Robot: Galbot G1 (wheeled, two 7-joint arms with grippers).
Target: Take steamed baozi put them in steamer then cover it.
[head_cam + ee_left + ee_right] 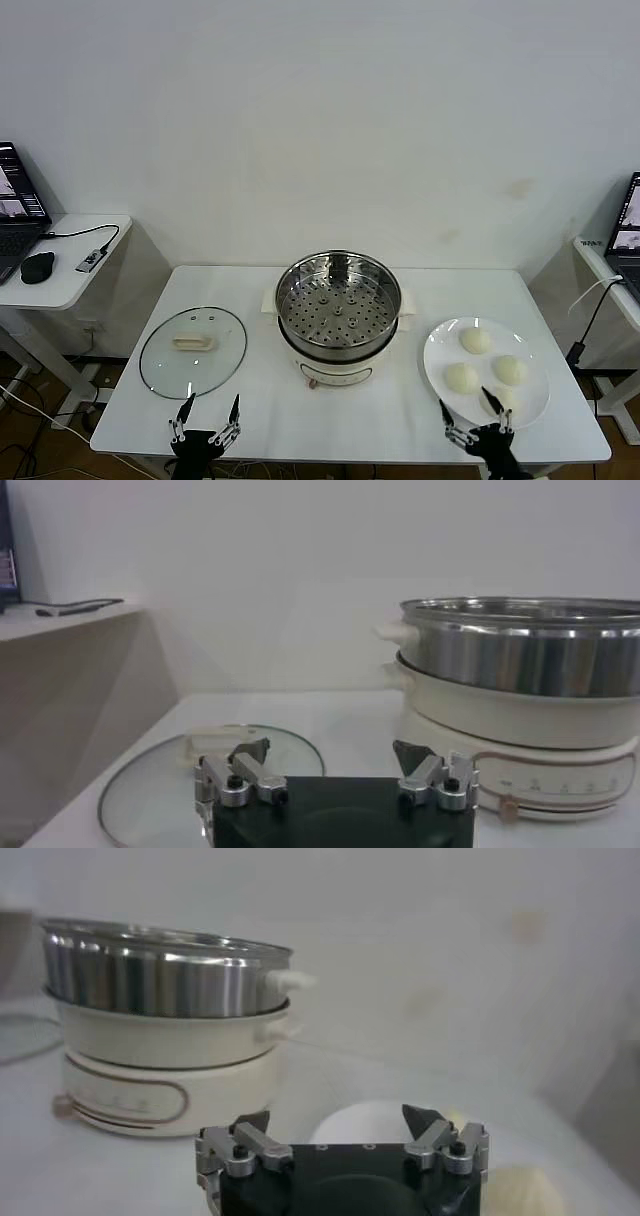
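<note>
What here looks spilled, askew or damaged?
Nothing stands out. The steamer sits upright and empty mid-table, its cover lies flat to its left, and the baozi rest on the white plate. Left gripper and right gripper are open at the near edge.

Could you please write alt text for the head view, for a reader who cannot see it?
An open steel steamer sits mid-table, its perforated tray bare. To its left lies the glass cover; to its right, a white plate holds four baozi. Both grippers wait open at the near edge: left gripper before the cover, right gripper over the plate's near rim.
</note>
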